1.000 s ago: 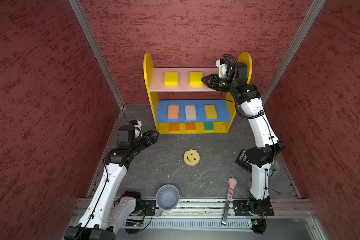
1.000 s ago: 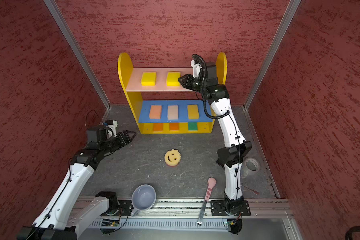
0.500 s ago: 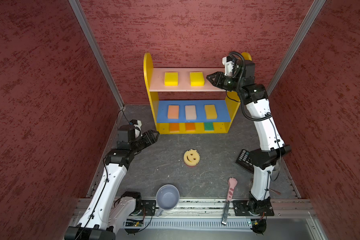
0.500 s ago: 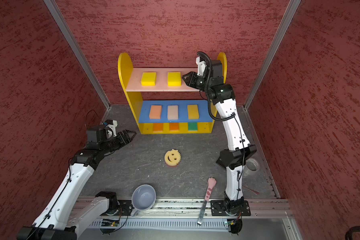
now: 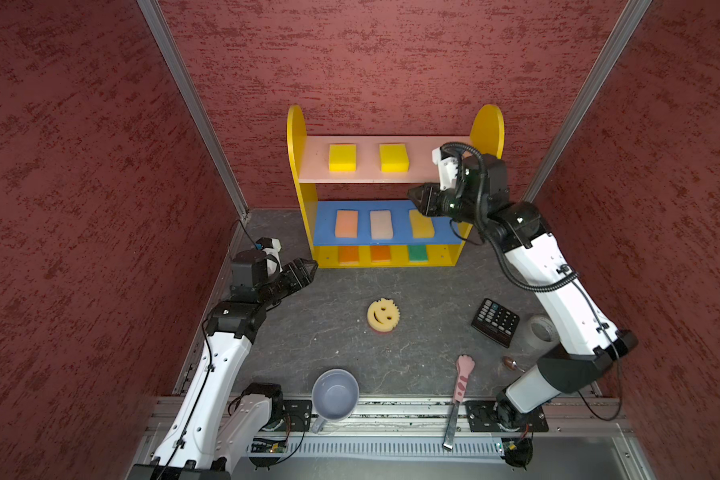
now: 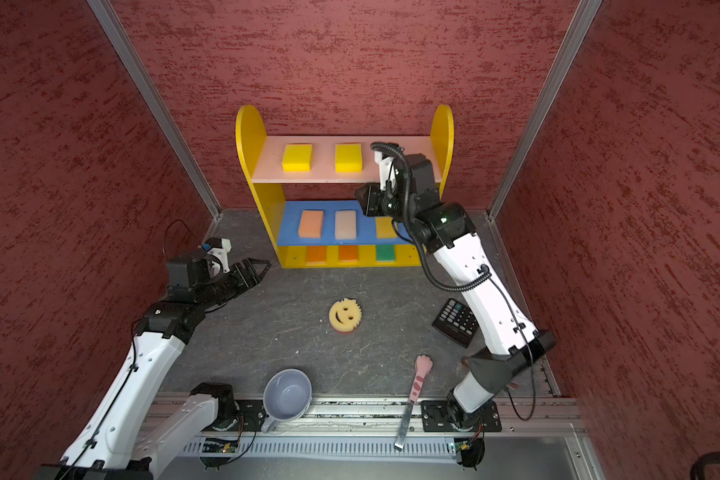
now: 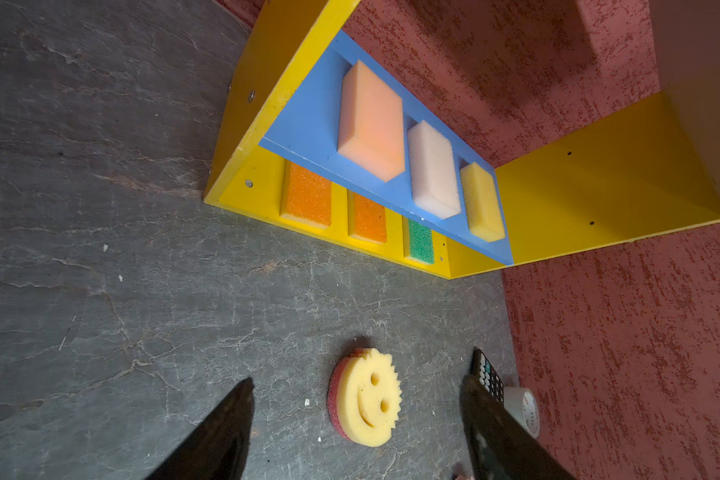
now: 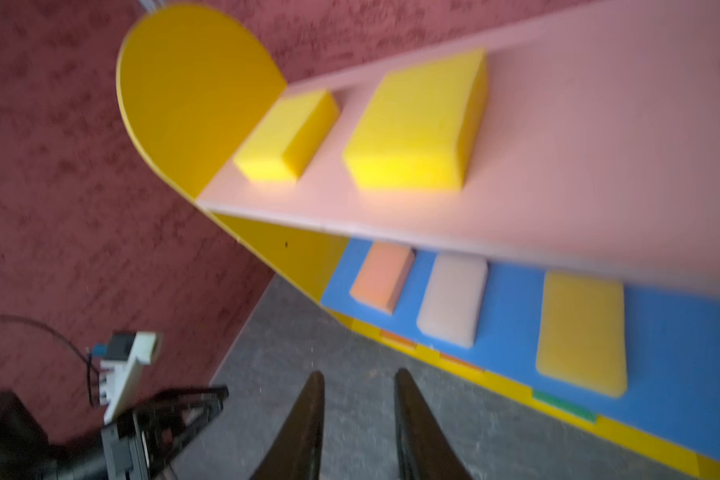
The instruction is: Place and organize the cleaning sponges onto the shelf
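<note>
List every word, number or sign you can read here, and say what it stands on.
No words or numbers can be read.
Smiley face, cut in, no letters: on the round sponge.
Keys of the calculator: too small to read.
Print on the tape roll: too blurred to read.

The shelf (image 5: 295,137) stands upright, with yellow round-topped sides. Two yellow sponges (image 5: 342,157) lie flat and apart on its pink top board (image 5: 366,172). On the blue middle board (image 5: 323,226), a peach sponge (image 5: 346,223), a pale pink sponge (image 5: 381,224) and a dull yellow sponge (image 5: 422,226) lie in a row. The yellow bottom board (image 5: 439,255) holds two orange sponges (image 5: 348,254) and a green sponge (image 5: 417,252). The round smiley sponge (image 5: 383,315) lies face up on the desk (image 5: 329,332), well in front of the shelf.
</note>
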Tool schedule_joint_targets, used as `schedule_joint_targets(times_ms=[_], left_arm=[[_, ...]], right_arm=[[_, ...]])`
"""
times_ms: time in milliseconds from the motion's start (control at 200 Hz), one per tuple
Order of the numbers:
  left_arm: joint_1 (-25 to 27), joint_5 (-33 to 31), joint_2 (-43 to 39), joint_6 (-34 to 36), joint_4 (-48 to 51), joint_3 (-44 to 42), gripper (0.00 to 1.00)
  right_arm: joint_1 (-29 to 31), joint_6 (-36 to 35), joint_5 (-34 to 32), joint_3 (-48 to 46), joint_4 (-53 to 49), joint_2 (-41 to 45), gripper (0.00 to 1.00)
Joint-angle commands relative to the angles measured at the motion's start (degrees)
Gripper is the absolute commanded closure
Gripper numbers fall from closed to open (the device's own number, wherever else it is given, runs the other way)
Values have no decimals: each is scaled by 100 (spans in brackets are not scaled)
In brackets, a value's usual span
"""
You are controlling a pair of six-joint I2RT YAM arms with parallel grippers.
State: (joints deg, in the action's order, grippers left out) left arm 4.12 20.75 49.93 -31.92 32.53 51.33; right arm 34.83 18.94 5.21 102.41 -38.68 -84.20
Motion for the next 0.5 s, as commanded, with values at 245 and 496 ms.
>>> schedule_joint_targets(times_ms=[245, 496], left_arm=[[-69, -80, 102, -33, -131, 230, 22], [-60, 81, 284, -283, -514, -46, 22]], right_arm=[[1041, 1163, -1695, -5493, 2467, 1988, 51], [1182, 2317, -960, -6880, 3479, 1540, 49]])
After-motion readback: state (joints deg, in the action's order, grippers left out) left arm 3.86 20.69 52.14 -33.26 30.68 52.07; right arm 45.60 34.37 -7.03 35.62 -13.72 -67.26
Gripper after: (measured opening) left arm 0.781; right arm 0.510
